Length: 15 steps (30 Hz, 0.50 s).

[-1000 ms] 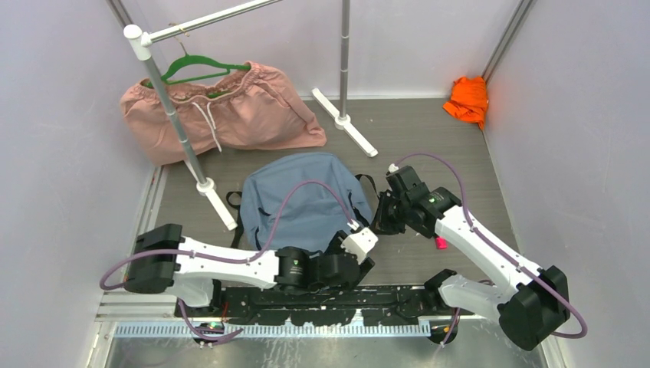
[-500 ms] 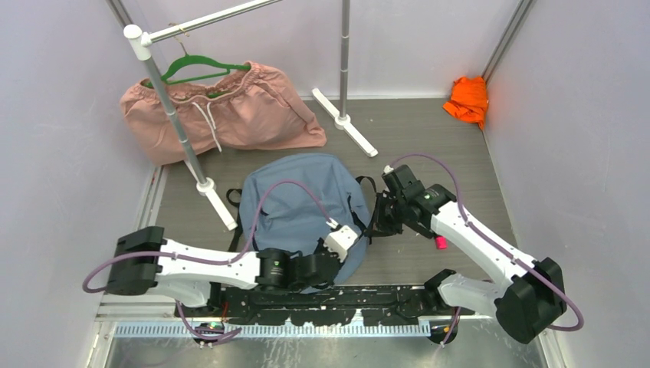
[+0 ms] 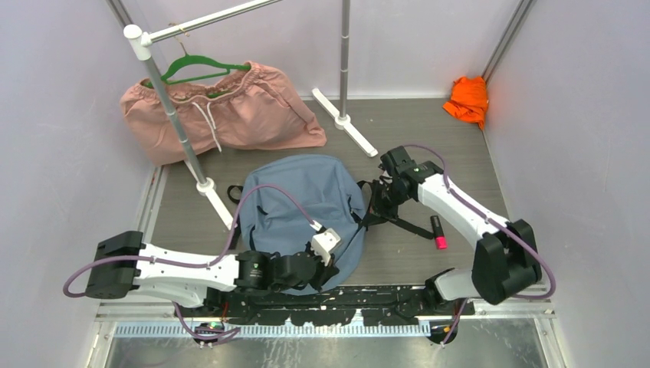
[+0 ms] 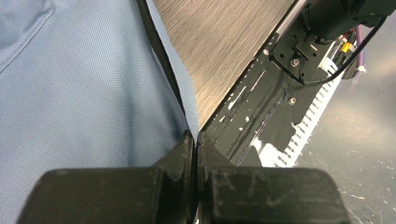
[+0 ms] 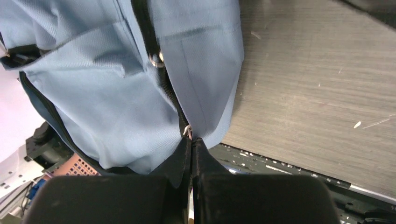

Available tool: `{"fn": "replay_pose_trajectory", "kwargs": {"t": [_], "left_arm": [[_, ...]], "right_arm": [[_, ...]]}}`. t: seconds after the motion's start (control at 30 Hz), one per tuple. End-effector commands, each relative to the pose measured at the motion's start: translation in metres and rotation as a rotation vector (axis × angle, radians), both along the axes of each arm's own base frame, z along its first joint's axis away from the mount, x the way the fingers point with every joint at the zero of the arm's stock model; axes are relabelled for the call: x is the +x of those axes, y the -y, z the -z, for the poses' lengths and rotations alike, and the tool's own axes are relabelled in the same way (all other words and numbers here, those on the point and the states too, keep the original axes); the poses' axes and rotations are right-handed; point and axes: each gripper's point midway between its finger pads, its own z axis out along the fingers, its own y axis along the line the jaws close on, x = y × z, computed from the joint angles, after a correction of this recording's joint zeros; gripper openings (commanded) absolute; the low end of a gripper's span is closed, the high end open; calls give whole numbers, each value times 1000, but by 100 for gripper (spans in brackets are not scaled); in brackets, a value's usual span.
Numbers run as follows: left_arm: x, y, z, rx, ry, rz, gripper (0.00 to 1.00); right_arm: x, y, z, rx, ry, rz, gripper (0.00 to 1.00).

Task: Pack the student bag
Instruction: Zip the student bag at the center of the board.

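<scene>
- Grey wood-grain table (image 3: 429, 138), white walls. A clothes rack (image 3: 172, 115) at far left carries a pink garment (image 3: 230, 111); an orange cloth (image 3: 467, 98) sits in the far right corner; a small pink-tipped stick (image 3: 438, 232) lies beside the right arm.
- The student bag (image 3: 306, 203) lies flat mid-table, between both arms.
- The left gripper (image 4: 194, 140) is pinched together on the bag's near zipper edge.
- The right gripper (image 5: 190, 140) is clamped on the zipper seam at the bag's right side.
- Bag interior hidden.

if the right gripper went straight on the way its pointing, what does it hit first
The student bag: the right gripper is shut right at its zipper, with blue fabric directly ahead.
</scene>
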Motion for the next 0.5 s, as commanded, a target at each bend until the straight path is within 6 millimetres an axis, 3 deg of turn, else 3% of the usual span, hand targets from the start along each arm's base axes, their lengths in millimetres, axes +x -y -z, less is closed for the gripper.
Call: {"fn": "replay_pose_trajectory", "kwargs": {"t": [0.0, 0.23, 0.47], "left_arm": [[-51, -14, 19, 60, -126, 189, 0], [-63, -5, 8, 38, -136, 249, 0], [-69, 1, -8, 20, -110, 289, 0]], "right_arm": [[106, 28, -12, -111, 305, 134, 1], [147, 16, -4, -72, 346, 161, 1], [163, 13, 2, -76, 371, 153, 1]]}}
